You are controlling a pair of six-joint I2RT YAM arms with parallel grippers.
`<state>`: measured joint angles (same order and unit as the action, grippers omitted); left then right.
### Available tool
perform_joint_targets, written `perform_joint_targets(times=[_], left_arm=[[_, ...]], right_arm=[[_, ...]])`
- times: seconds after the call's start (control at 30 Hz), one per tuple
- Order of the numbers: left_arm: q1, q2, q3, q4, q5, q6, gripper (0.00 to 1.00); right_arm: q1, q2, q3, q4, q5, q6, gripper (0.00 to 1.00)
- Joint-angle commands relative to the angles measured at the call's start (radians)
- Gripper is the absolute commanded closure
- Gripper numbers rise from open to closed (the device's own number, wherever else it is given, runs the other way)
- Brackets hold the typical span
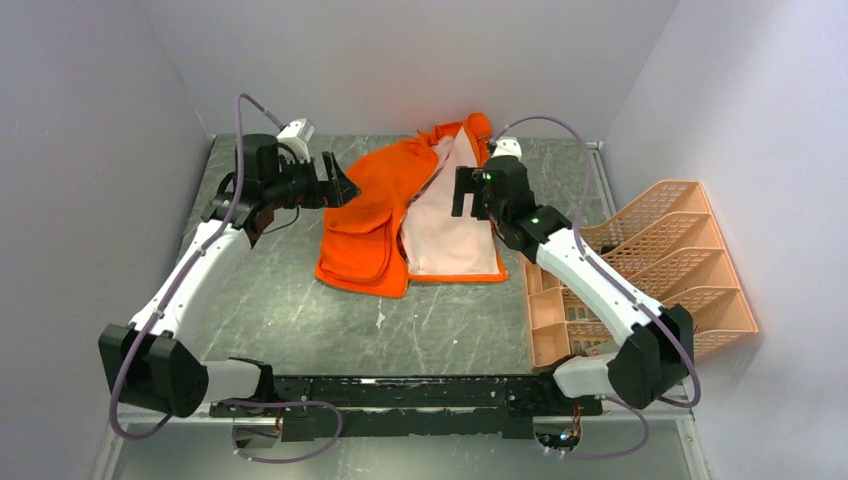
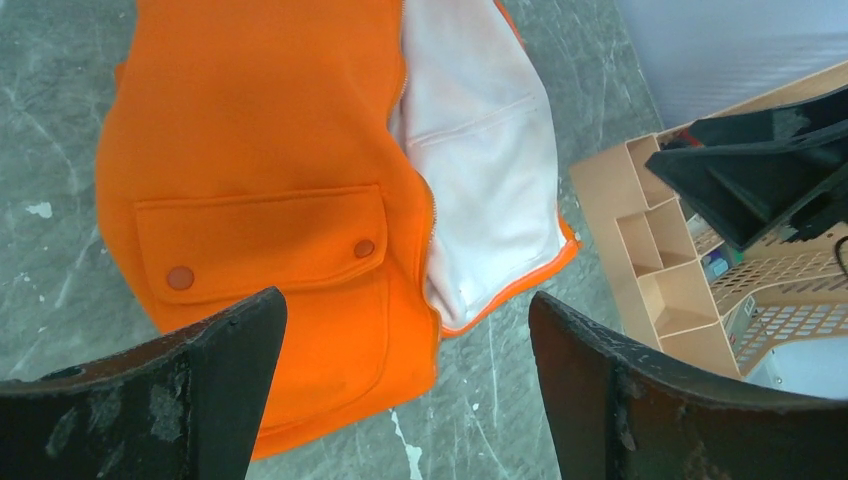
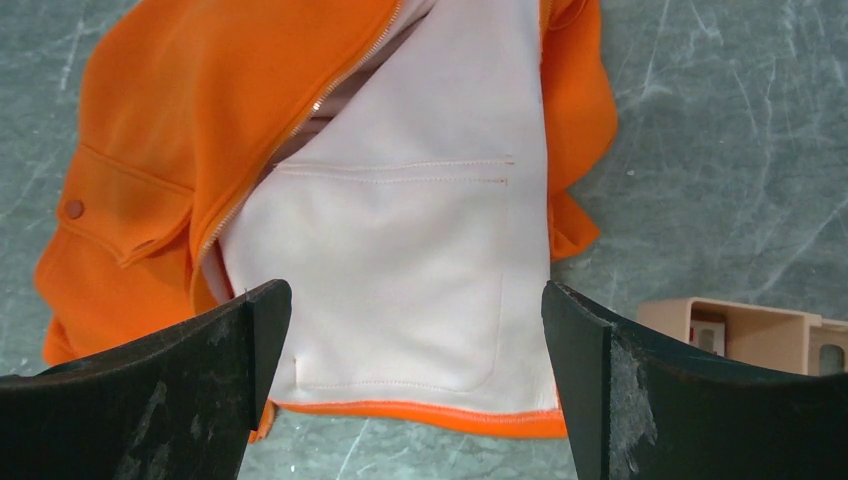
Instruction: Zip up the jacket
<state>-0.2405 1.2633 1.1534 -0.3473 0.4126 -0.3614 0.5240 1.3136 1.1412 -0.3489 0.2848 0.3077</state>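
The orange jacket [image 1: 368, 215] lies on the table at the back middle, unzipped. Its right panel is folded open, showing the pale pink lining [image 1: 455, 225]. The left panel shows a patch pocket [image 2: 265, 240] with two snaps, and the light zipper [image 3: 300, 125] runs along its edge. My left gripper [image 1: 345, 187] is open and empty, above the jacket's left side; the left wrist view [image 2: 405, 385] shows the jacket's bottom corner between the jaws. My right gripper [image 1: 462, 192] is open and empty above the lining, whose orange hem [image 3: 420, 415] lies between its jaws.
A peach basket rack [image 1: 650, 270] stands at the right of the table, next to the right arm; it also shows in the left wrist view [image 2: 680, 290] and the right wrist view [image 3: 745, 325]. The grey marbled table [image 1: 300, 300] is enclosed by pale walls.
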Motion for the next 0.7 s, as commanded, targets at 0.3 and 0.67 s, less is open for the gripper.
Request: perform_joint_targets(times=[0.3, 0.67], left_arm=[[-0.087, 0.254, 0.215, -0.072, -0.063, -0.049, 0.05], [-0.200, 0.389, 0.295, -0.211, -0.156, 0.029, 0.05]], right_arm=[[-0.051, 0.235, 0.109, 0.154, 0.052, -0.095, 0.01], [-0.271, 0.455, 0.239, 0.202, -0.225, 0.000, 0.03]])
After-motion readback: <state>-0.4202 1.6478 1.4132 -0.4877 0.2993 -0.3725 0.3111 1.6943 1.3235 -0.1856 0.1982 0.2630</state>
